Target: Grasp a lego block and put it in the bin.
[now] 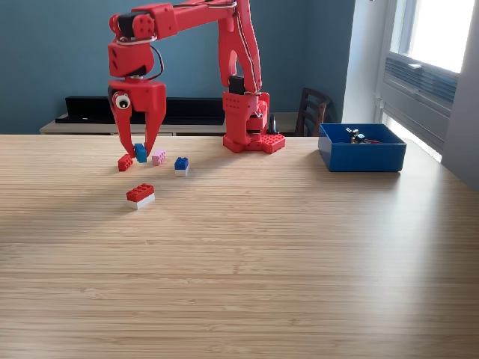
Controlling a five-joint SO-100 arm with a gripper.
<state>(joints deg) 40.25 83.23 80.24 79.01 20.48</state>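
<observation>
Red tool [138, 149], blue bin [362, 157], light-blue block [141, 153], pink block [159, 158], striped wooden table [262, 262].

The red arm is reaching out from its base toward the exterior view's left, its gripper [138, 152] pointing down over the wooden table [247, 262]. A blue lego block [140, 152] is sitting between the two fingers [122, 129], near their tips, with the jaws closed on it. A small red block [124, 162] is lying just below the left fingertip, a pink block [158, 158] just right of the right finger, and a blue-and-white block [181, 165] further right. A red-and-white block [140, 195] is lying nearer the camera. The blue bin [362, 156] is standing well apart, far to the fingers' right.
</observation>
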